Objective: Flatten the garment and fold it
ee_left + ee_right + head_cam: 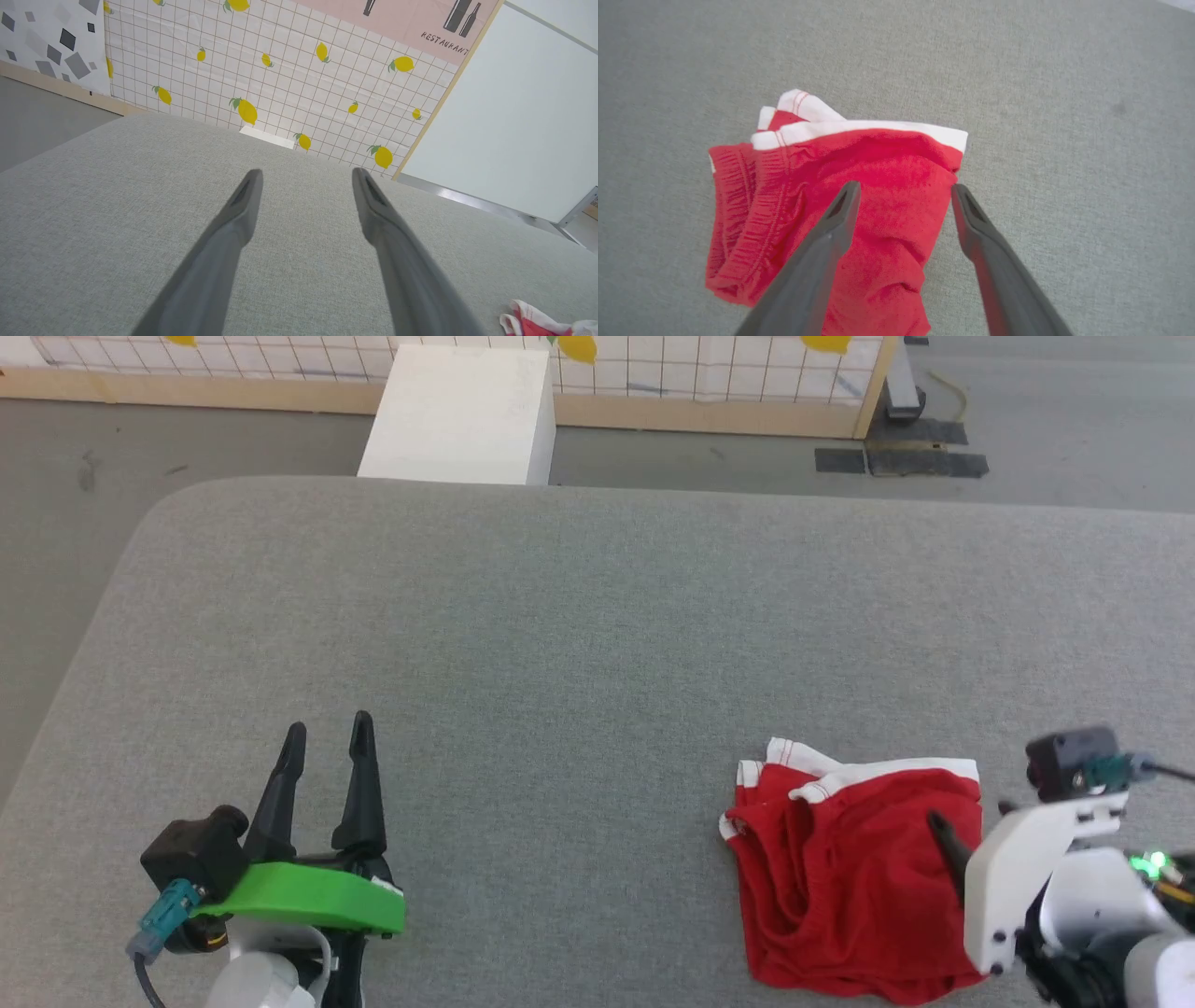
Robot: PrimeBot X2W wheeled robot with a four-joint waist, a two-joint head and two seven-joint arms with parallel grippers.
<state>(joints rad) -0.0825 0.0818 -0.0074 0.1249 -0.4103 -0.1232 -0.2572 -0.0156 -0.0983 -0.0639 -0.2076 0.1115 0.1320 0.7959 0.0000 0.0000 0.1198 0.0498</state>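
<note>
Nearest the robot's body, the left gripper (327,733) is held in the air over the bare grey fabric-covered table (597,616), well apart from the work. Its two dark fingers are spread wide and there is nothing between them. It looks parked out of the way, as if this step needs one arm only.

On the other side, the right gripper (904,189) hangs over the near right part of the red shorts (840,887). Its fingers are also fully parted and grip no cloth. From its wrist camera one finger lies across the red fabric and the other sits at the garment's right edge. I cannot tell whether the tips press on the cloth or float just above it.

The shorts lie near the right front of the table as a compact, doubled-over bundle, not spread flat. The gathered elastic waistband (738,224) runs down the left side and the white hem bands (859,128) are stacked along the far edge, one peeking out past the other. To my eye some folding is already done, though the layers are rumpled and not squared up.

Beyond the shorts the table is plain grey cloth to its rounded far edge. Past that a white box (457,411) stands on the floor against the lemon-print tiled wall (280,70).
</note>
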